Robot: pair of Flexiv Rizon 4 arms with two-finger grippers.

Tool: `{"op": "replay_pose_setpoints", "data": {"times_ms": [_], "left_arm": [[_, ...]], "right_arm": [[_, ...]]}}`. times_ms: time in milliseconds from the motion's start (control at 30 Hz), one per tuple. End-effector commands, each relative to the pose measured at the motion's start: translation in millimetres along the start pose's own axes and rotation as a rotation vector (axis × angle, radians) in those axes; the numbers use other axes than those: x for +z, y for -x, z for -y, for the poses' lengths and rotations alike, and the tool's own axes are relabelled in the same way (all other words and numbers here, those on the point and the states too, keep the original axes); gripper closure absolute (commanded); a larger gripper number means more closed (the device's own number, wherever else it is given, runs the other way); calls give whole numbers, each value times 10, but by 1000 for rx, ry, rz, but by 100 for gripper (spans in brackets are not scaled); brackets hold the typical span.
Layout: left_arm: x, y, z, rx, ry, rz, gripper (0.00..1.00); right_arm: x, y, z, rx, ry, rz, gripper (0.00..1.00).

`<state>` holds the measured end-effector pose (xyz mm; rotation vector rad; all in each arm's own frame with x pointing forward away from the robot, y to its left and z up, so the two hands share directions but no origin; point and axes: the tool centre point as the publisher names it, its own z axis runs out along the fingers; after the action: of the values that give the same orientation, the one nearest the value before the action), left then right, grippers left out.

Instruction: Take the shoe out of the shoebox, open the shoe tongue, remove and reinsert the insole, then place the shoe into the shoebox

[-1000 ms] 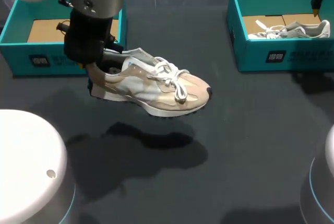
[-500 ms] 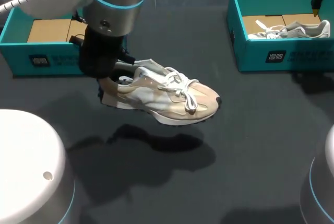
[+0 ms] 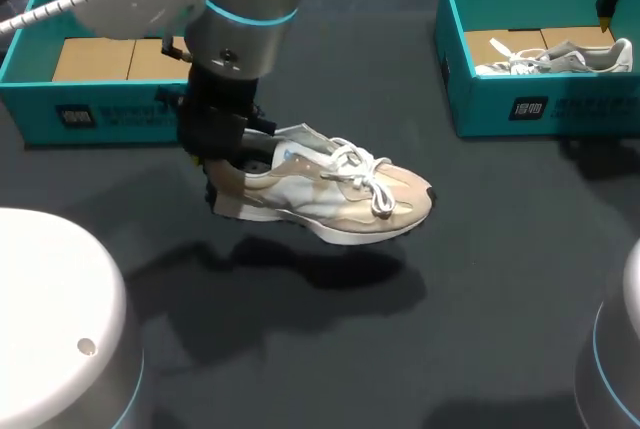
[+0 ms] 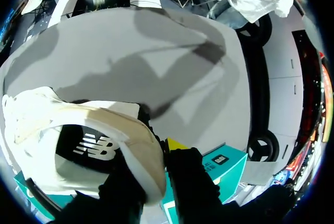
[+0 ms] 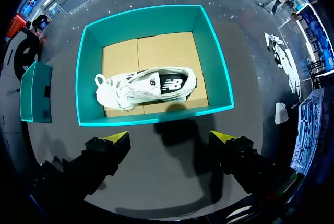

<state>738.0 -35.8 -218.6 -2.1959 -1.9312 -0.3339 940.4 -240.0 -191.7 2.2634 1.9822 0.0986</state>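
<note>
The left gripper (image 4: 159, 153) pinches the heel collar of the beige sneaker (image 3: 335, 189), one finger inside and one outside. It holds the sneaker above the middle of the tabletop (image 3: 500, 279), toe towards the right edge. A teal shoebox (image 3: 120, 114) sits at the far left corner, just behind. The right gripper (image 5: 171, 139) hangs spread wide over the second shoebox (image 5: 86, 78) at the far right corner, where a white sneaker (image 5: 146, 85) lies. Dark tabletop runs from the shoe to the near edge.

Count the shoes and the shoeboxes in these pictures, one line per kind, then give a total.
Shoes: 2, the beige shoe held aloft and the white shoe lying in a box.
Teal shoeboxes: 2, the left shoebox and the right shoebox.
Total: 4.
</note>
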Motion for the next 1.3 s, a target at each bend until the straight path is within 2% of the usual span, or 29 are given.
{"op": "replay_pose_setpoints", "data": {"times_ms": [33,300,700,1000,1300], "left_arm": [[91,383,-90,-13,-26,-18,100],[300,780,-85,-38,-8,-29,100],[661,1205,-116,-40,30,-21,100],[834,1317,-163,-15,40,-10,100],[1018,1304,-135,-20,42,-29,100]], "right_arm": [[-2,2,10,0,1,0,0],[-2,2,10,0,1,0,0],[-2,2,10,0,1,0,0],[-2,2,10,0,1,0,0],[-2,2,10,0,1,0,0]]}}
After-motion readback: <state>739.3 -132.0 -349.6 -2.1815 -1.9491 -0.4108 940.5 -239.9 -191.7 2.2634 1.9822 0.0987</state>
